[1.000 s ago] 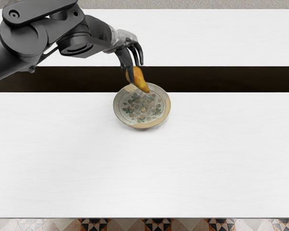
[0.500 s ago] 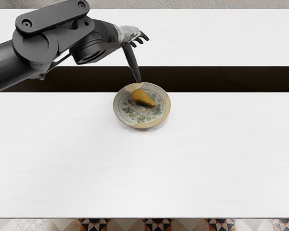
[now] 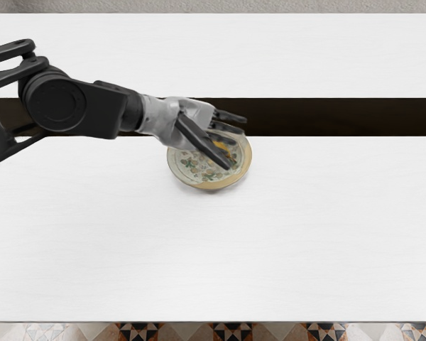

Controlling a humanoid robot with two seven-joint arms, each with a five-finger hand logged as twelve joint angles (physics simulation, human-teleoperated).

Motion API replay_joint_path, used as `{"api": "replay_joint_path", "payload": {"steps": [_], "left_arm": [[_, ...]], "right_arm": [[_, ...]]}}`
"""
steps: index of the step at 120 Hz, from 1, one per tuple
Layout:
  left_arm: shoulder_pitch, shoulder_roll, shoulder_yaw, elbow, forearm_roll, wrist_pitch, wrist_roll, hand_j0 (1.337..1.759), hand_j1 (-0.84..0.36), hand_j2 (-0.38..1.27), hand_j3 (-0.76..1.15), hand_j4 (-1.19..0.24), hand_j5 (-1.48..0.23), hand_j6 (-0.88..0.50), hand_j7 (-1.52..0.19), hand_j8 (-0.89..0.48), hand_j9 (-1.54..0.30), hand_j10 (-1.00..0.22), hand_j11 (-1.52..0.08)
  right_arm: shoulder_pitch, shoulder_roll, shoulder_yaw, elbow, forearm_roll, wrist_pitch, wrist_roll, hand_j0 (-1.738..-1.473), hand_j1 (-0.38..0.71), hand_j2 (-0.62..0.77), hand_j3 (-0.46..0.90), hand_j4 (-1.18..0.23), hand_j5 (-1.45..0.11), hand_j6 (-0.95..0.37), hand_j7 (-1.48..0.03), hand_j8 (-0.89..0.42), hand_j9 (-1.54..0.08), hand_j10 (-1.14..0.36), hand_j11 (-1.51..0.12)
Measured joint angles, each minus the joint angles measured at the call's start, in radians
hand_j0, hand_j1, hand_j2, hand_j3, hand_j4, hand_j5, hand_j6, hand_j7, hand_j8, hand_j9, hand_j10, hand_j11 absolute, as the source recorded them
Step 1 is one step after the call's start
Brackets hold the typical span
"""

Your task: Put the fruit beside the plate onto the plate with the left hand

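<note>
On round plate (image 3: 243,165), orange fruit (image 3: 222,145)

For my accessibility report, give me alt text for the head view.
The left robot hand reaches over a patterned plate on a white table, fingers spread above an orange fruit lying on the plate. The right arm is not in view.

Splayed left robot hand (image 3: 199,125) overhangs fruit (image 3: 223,147) on plate (image 3: 197,170).

Orange-yellow fruit (image 3: 221,146), partly hidden, lies on round floral plate (image 3: 197,168) w/ tan rim, at table (image 3: 270,234) far edge.
</note>
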Motion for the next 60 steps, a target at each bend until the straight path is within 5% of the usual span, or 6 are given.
{"api": "replay_joint_path", "payload": {"steps": [26, 60], "left_arm": [[0.173, 0.204, -0.14, -0.131, -0.14, -0.131, 0.0, 1.658, 0.35, 0.0, 0.0, 0.0, 0.0, 0.0, 0.0, 0.0, 0.0, 0.0, 0.0], [0.304, 0.407, -0.222, -0.087, -0.165, -0.426, 0.0, 1.658, 0.35, 0.0, 0.0, 0.0, 0.0, 0.0, 0.0, 0.0, 0.0, 0.0, 0.0]], "right_arm": [[0.003, 0.0, -0.001, 0.001, 0.0, 0.0, -0.001, -1.658, -0.31, -0.01, 0.0, -0.03, -0.04, -0.03, -0.04, -0.03, -0.04, -0.03, -0.04], [0.004, 0.0, -0.001, 0.001, 0.0, 0.0, -0.001, -1.658, -0.31, -0.01, 0.0, -0.03, -0.04, -0.03, -0.04, -0.03, -0.04, -0.03, -0.04]]}}
